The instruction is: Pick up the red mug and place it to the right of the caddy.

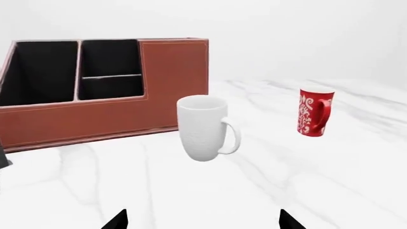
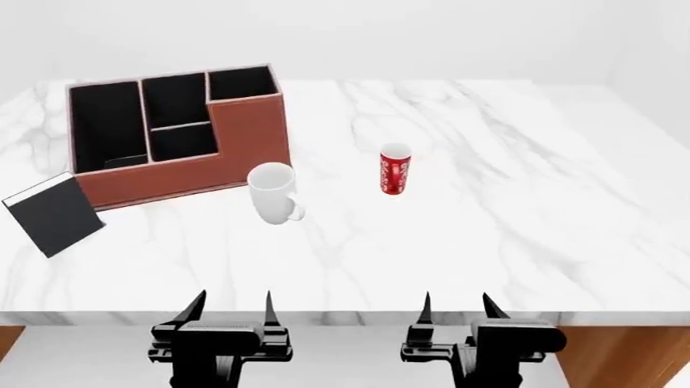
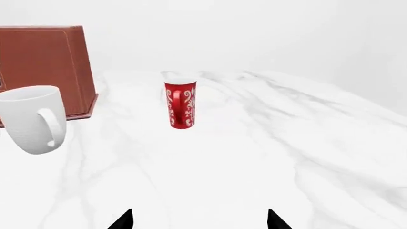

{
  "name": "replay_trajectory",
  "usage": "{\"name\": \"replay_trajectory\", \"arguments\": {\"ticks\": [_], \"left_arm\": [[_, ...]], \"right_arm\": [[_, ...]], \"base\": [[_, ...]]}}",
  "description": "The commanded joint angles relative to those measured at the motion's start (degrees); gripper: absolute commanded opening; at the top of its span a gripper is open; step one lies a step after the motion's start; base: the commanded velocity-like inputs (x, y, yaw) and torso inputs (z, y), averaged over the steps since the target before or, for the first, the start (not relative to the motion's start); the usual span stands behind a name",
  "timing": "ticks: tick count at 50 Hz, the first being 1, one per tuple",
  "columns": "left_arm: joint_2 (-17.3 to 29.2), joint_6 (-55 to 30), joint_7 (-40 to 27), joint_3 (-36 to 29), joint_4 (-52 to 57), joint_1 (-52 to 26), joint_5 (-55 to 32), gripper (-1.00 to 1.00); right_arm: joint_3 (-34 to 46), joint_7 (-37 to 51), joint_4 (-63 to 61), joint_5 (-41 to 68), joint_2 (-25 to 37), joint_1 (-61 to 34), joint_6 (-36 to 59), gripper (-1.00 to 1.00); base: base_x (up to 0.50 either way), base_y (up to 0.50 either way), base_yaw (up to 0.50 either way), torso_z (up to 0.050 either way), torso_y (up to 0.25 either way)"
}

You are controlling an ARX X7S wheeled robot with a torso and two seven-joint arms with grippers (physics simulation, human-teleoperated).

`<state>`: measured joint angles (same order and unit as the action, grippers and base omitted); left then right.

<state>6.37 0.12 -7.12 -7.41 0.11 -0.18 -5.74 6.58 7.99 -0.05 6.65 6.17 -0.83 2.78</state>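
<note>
The red mug [image 2: 395, 169] with a white pattern stands upright on the marble table, right of the reddish-brown caddy [image 2: 254, 145]. It also shows in the left wrist view [image 1: 314, 111] and the right wrist view [image 3: 180, 103]. The caddy [image 1: 171, 81] stands at the back left; its corner shows in the right wrist view [image 3: 45, 62]. My left gripper [image 2: 229, 307] and right gripper [image 2: 456, 307] are both open and empty at the table's front edge, well short of the mug. Only the fingertips [image 1: 117, 220] [image 3: 124, 220] show in the wrist views.
A plain white mug [image 2: 274, 192] stands in front of the caddy's right end, left of the red mug; it also shows in both wrist views [image 1: 205, 128] [image 3: 32, 118]. A small black book [image 2: 52, 213] leans at the caddy's left front. The marble table [image 2: 518, 202] extends to the right.
</note>
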Motion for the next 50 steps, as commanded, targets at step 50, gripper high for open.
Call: {"name": "replay_trajectory", "arguments": {"ticks": [50], "left_arm": [[6.0, -45.2, -4.2, -0.7, 39.7, -16.7, -0.5, 1.00]], "right_arm": [[-0.7, 6.3, -18.9, 8.0, 3.5, -14.3, 26.1, 1.00]], "base": [[0.19, 0.00, 0.00, 0.000, 0.000]]}}
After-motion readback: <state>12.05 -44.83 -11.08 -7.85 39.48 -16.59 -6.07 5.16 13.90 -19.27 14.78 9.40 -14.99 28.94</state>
